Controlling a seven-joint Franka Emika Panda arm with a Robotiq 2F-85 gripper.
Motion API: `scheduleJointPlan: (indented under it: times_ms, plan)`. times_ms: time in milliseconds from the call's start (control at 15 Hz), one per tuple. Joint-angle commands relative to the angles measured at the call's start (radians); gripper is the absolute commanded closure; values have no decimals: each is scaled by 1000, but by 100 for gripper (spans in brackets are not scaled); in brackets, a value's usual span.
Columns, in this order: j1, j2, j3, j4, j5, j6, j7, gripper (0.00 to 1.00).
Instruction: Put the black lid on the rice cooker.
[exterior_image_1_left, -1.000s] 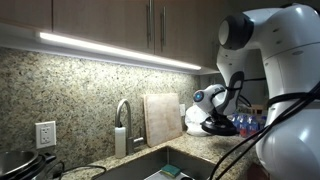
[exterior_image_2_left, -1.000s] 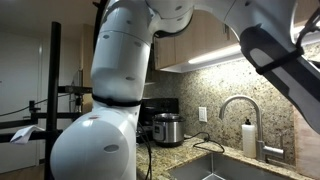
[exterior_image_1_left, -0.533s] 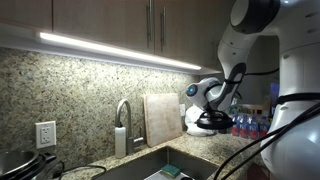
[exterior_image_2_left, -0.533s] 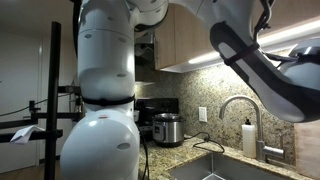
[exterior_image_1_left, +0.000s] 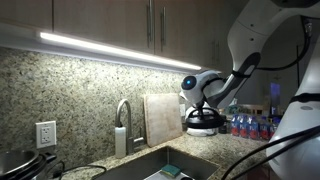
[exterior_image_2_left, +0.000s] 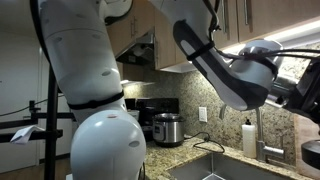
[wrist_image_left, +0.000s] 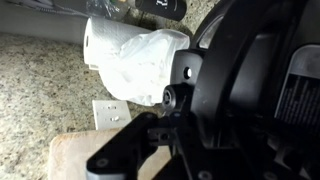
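The black lid (exterior_image_1_left: 203, 124) hangs level in my gripper (exterior_image_1_left: 204, 112), in the air above the counter, to the right of the sink and of the cutting board. The gripper is shut on it. In the wrist view the lid (wrist_image_left: 250, 50) fills the right side as a dark round shape, with the gripper's fingers (wrist_image_left: 170, 122) against it. The rice cooker (exterior_image_1_left: 14, 162) stands far off at the lower left past the wall outlet. It also shows in an exterior view (exterior_image_2_left: 168, 128) on the counter beside the stove.
A faucet (exterior_image_1_left: 122, 122) and a sink (exterior_image_1_left: 150, 168) lie between the lid and the cooker. A wooden cutting board (exterior_image_1_left: 161, 117) leans on the granite backsplash. A white paper towel roll (wrist_image_left: 130, 52) is behind the gripper. Water bottles (exterior_image_1_left: 248, 124) stand at the right. Cabinets hang overhead.
The gripper has carried the black lid a little leftwards and up, still near the bottles. The arm has moved in both exterior views.
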Motion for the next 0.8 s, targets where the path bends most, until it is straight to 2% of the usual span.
scheduleJointPlan:
  times_ms: [0, 200, 267, 333, 733]
  plan:
    - [24, -33, -12, -20, 2, 0, -4, 90]
    - [30, -80, -14, -50, 2, 1, -5, 90]
    - [32, -78, -10, -59, -12, 0, 9, 98]
    - [39, -81, -7, -77, -17, 14, 2, 98]
    - [135, -116, 80, -192, -22, 6, -25, 98]
